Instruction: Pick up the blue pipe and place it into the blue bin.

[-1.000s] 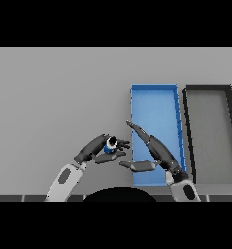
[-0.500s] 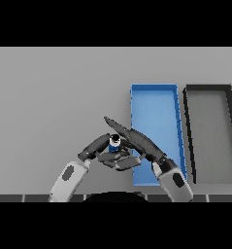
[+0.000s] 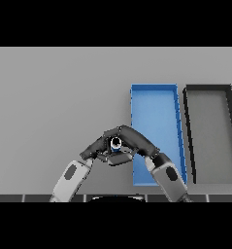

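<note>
Blue pipe held between both hands, just left of blue bin.
Blue pipe (image 3: 116,143) sat above the grey table (image 3: 54,97), right hand (image 3: 135,139) curled over it, left hand (image 3: 96,148) meeting it; blue bin (image 3: 155,87) adjacent, dark bin (image 3: 208,88) beside that.

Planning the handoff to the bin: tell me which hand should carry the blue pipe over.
Right. The right hand comes in from the blue bin's side, its forearm already over the bin's near right corner, fingers curled over the blue pipe. The left hand closes on it from the left side.
</note>
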`<act>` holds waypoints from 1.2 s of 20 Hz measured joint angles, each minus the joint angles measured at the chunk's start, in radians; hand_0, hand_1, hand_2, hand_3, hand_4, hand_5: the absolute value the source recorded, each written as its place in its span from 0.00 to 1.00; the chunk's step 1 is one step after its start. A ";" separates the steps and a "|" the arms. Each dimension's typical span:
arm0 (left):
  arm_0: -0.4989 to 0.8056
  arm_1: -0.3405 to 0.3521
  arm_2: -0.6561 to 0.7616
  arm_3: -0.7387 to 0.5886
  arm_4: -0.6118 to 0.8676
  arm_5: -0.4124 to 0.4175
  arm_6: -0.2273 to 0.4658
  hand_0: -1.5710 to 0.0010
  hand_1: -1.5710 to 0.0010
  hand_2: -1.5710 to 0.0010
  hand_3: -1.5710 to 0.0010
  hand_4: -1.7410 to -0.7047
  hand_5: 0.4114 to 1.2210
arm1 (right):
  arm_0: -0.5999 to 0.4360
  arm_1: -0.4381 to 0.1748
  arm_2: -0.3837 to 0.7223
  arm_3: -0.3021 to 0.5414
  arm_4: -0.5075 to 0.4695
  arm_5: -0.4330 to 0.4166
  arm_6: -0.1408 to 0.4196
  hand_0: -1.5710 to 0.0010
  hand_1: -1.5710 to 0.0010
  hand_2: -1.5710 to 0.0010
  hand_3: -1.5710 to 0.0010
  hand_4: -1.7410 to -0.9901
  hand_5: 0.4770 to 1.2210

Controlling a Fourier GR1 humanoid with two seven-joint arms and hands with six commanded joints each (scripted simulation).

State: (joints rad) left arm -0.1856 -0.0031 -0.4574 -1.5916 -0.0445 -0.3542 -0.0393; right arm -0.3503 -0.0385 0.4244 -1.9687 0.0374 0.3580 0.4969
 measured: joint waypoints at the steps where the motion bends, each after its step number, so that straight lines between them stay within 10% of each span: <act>1: 0.003 -0.008 -0.002 0.002 0.003 -0.004 -0.002 0.00 0.00 0.01 0.17 0.05 1.00 | 0.003 0.013 -0.007 -0.001 -0.013 -0.010 -0.005 0.20 0.19 0.19 0.27 0.33 0.41; 6: -0.007 -0.016 0.008 0.014 -0.019 -0.014 -0.055 0.00 0.00 0.02 0.11 0.01 1.00 | 0.034 0.027 0.023 -0.008 0.047 -0.011 -0.087 0.06 0.06 0.06 0.09 0.35 0.81; 13: 0.000 -0.013 0.016 0.004 -0.028 -0.010 -0.058 0.00 0.00 0.00 0.20 0.01 1.00 | 0.077 0.115 0.015 -0.003 0.037 -0.007 -0.055 0.01 0.01 0.01 0.02 0.33 0.96; 18: -0.012 0.004 0.014 -0.001 -0.076 -0.043 -0.020 0.62 0.64 0.65 0.73 0.47 1.00 | 0.072 0.131 -0.015 -0.007 0.054 0.002 -0.044 0.00 0.00 0.00 0.01 0.32 0.99; 24: -0.013 0.015 0.031 0.014 -0.080 -0.083 0.079 0.90 0.91 0.91 0.93 0.70 0.46 | 0.086 0.175 -0.017 -0.012 0.094 0.011 -0.077 0.00 0.00 0.00 0.00 0.32 1.00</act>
State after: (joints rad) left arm -0.1990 0.0120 -0.4266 -1.5774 -0.1247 -0.4370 0.0398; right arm -0.2644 0.1363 0.4075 -1.9806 0.1313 0.3686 0.4198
